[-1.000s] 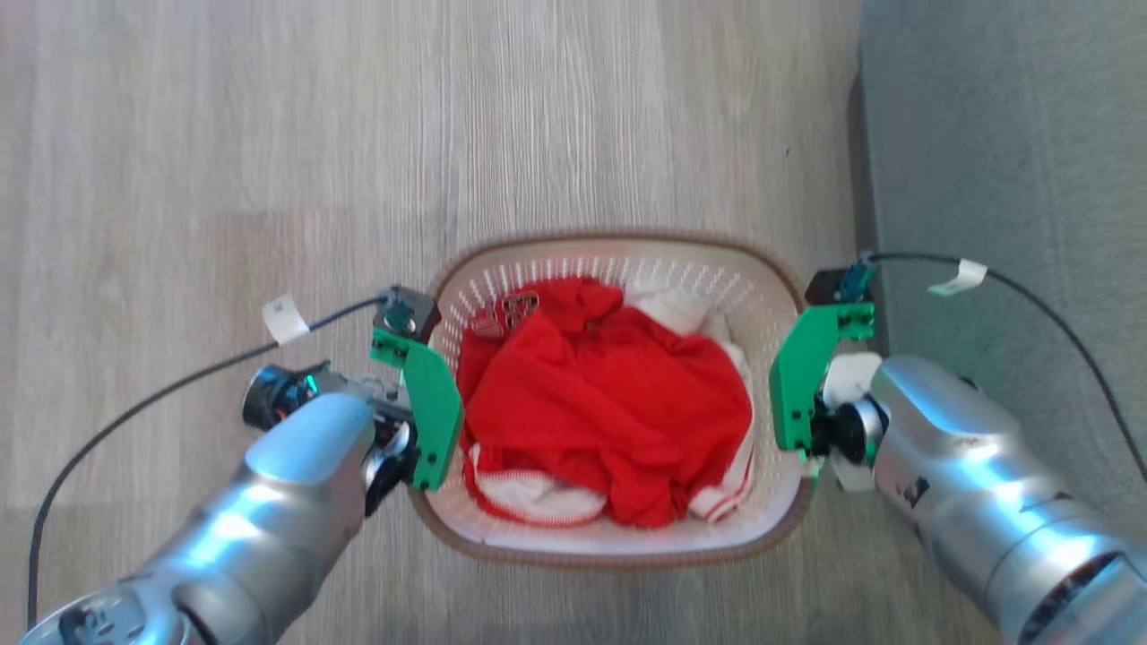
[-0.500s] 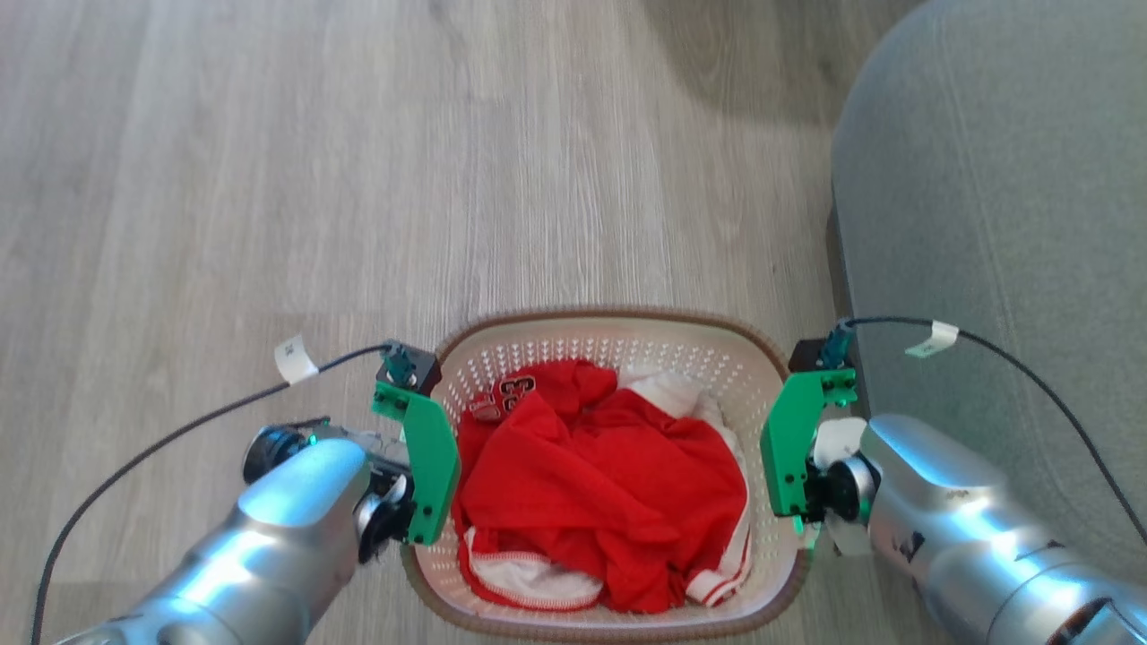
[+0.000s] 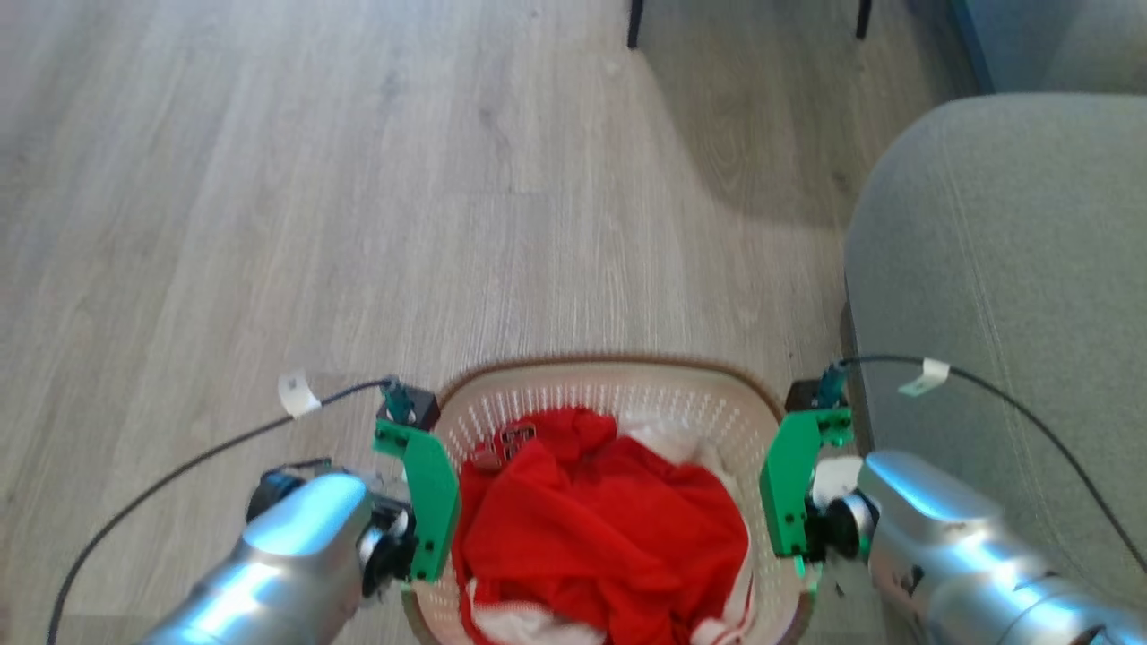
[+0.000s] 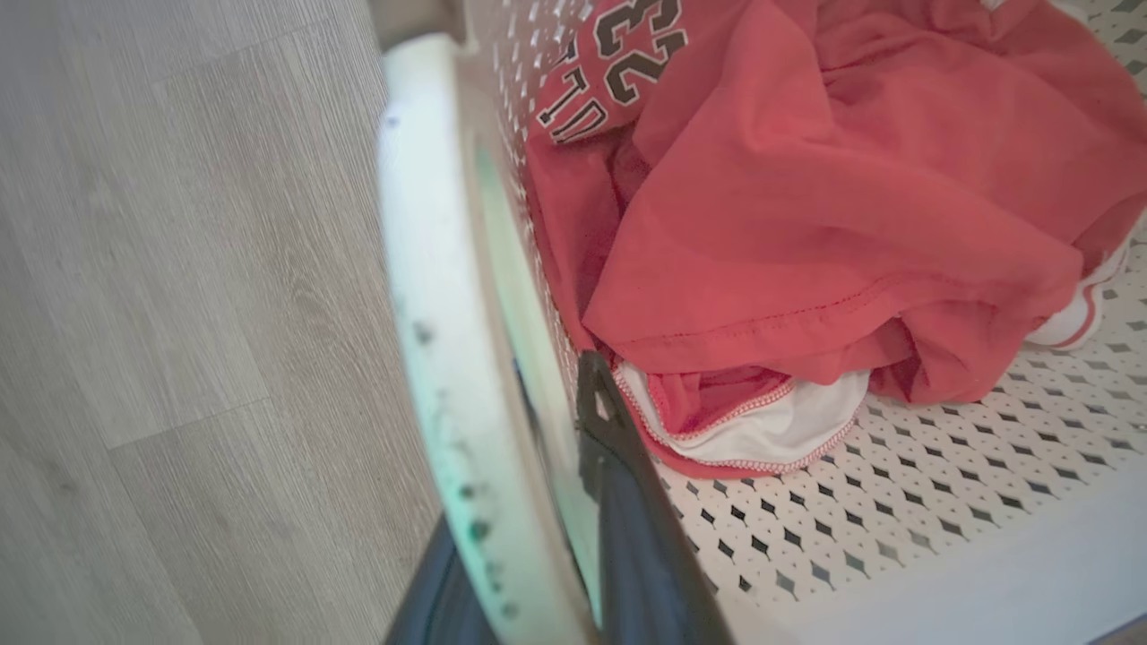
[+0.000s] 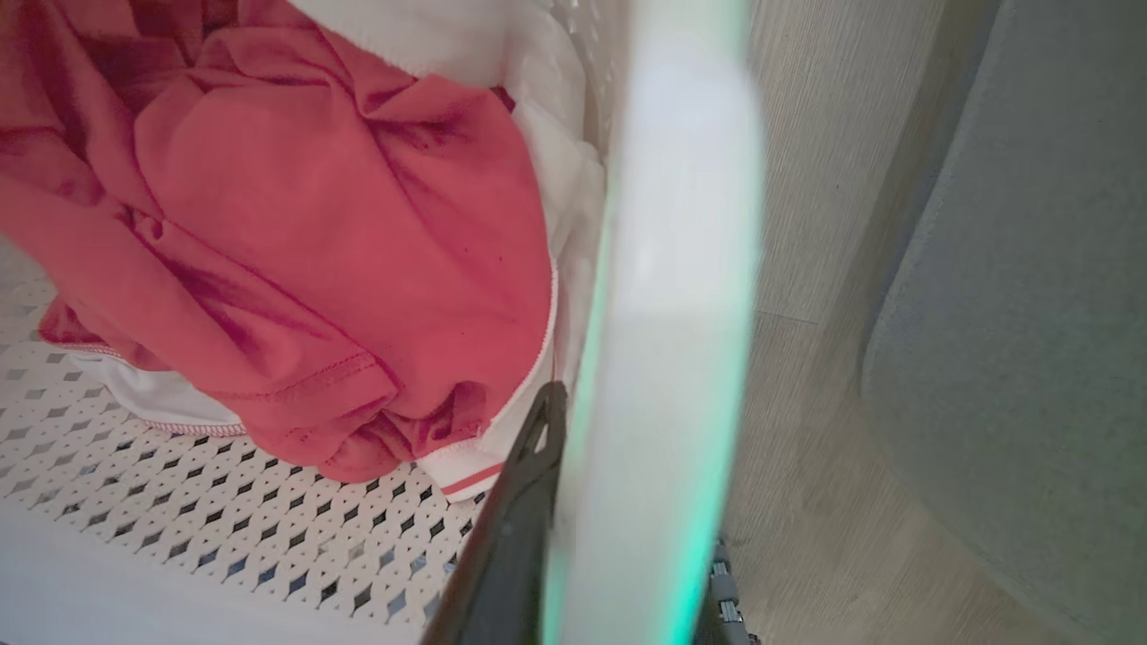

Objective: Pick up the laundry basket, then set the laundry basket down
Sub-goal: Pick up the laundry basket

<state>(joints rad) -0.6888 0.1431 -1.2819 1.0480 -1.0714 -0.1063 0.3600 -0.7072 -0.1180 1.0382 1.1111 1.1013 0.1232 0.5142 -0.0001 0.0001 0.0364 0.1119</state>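
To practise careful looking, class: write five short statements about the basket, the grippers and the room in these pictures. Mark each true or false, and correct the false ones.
1. The laundry basket holds a red garment. True.
2. The red garment is printed with the number 23. True.
3. A grey upholstered seat stands on the robot's left. False: it is on the robot's right.
4. Both fingers of the left gripper are inside the basket. False: they straddle its side handle, one finger inside and one outside.
5. The right gripper straddles the opposite side handle. True.
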